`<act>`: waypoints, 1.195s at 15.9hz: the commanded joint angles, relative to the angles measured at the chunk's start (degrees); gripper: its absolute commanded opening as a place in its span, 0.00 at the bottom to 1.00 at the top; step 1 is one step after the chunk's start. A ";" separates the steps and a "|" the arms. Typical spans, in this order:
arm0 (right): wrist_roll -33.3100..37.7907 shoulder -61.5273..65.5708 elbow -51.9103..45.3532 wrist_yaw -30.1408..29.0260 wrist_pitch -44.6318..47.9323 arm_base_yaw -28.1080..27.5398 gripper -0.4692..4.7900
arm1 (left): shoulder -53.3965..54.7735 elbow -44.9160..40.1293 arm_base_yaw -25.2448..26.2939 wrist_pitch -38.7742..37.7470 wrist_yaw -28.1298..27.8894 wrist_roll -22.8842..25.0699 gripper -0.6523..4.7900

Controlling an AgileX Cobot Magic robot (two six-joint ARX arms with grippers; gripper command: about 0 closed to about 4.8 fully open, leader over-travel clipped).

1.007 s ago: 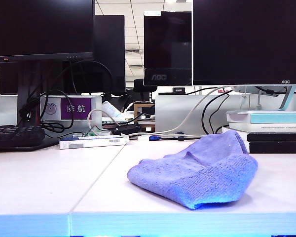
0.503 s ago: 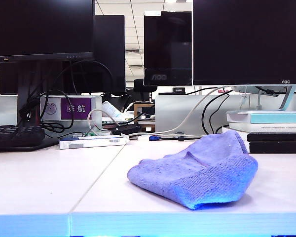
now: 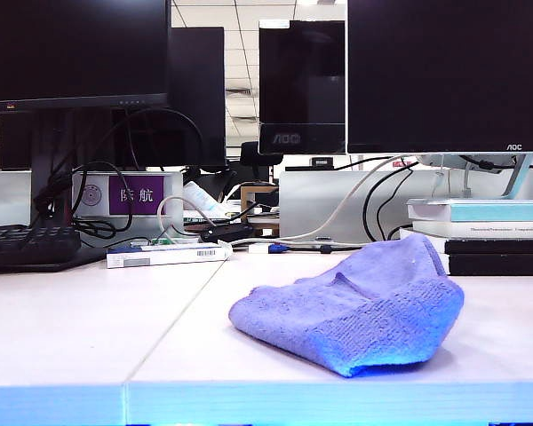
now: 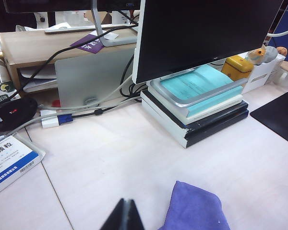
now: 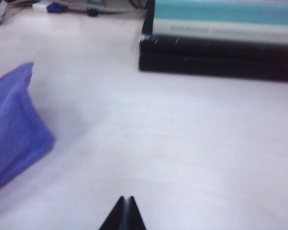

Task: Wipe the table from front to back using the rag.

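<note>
The lavender rag [image 3: 355,306] lies crumpled on the pale table [image 3: 89,328], right of the seam and close to the front edge. Neither arm shows in the exterior view. In the left wrist view my left gripper [image 4: 125,202] is shut with its black tips pressed together, empty, above bare table beside a corner of the rag [image 4: 194,211]. In the right wrist view my right gripper [image 5: 125,199] is shut and empty over bare table [image 5: 173,134], well apart from the rag [image 5: 14,124].
Stacked books [image 3: 497,235] under a monitor stand sit at the back right, also in the wrist views [image 4: 197,112] [image 5: 221,43]. Monitors, cables, a keyboard [image 3: 27,244] and a medicine box [image 3: 167,256] line the back. A black pad [image 4: 281,117] lies further right.
None in the exterior view: the rag lies as before and no arm comes into sight.
</note>
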 commanded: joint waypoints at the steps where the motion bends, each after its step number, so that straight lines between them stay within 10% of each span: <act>1: 0.39 0.11 -0.55 -2.60 -0.35 -3.52 0.08 | -0.11 0.37 -0.07 0.33 0.13 -0.11 0.11; 15: 0.39 -0.37 -0.55 -2.21 -0.26 -4.70 0.21 | -0.11 0.37 -0.07 0.37 -0.22 -0.11 0.11; 19: 0.39 -0.37 -0.55 -2.21 -0.24 -4.70 0.21 | -0.79 0.26 1.97 -1.03 -14.36 2.54 0.11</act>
